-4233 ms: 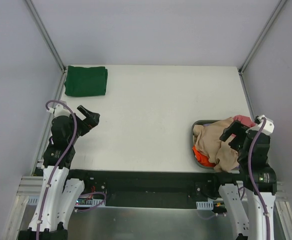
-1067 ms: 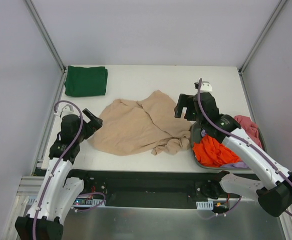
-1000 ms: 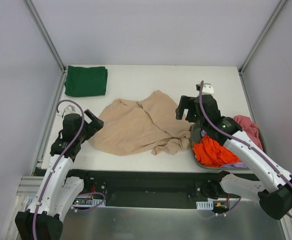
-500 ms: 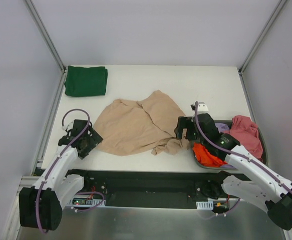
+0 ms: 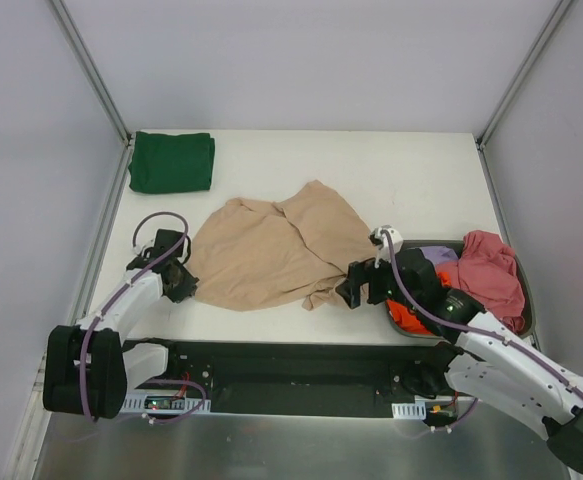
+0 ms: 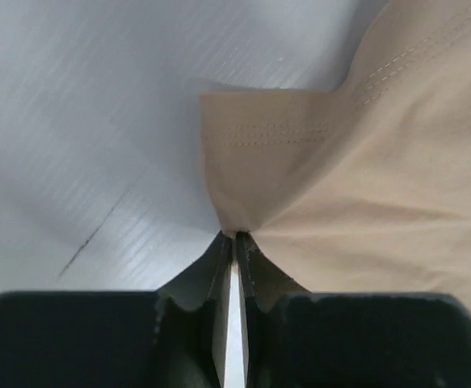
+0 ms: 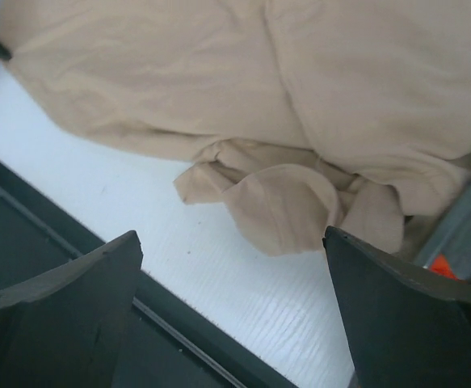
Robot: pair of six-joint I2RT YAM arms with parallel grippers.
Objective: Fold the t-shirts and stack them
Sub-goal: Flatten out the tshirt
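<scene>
The beige t-shirt (image 5: pixel 271 255) lies crumpled and unfolded on the white table (image 5: pixel 371 180), in the middle of its near half. Its long axis runs left to right, and one rounded lobe points toward the far side. The cloth is soft and matte, with shallow creases and a double-stitched hem showing in the left wrist view. The left tool (image 6: pixel 235 242) is at the shirt's left near corner, its dark fingers pinched together on a small fold of that hem, so the shirt spreads away from it to the right. The right tool (image 7: pixel 231 242) hangs over the shirt's bunched near-right edge with its fingers spread wide and nothing between them. That edge is rolled into loose loops just beside the grey tub (image 5: pixel 524 300). In the tub lie a pink shirt (image 5: pixel 486 270), an orange-red shirt (image 5: pixel 406 315) and a lilac shirt (image 5: pixel 439 257), all heaped. The dark green t-shirt (image 5: pixel 172 161) sits folded into a neat rectangle in the far left corner, well apart from both tools.
</scene>
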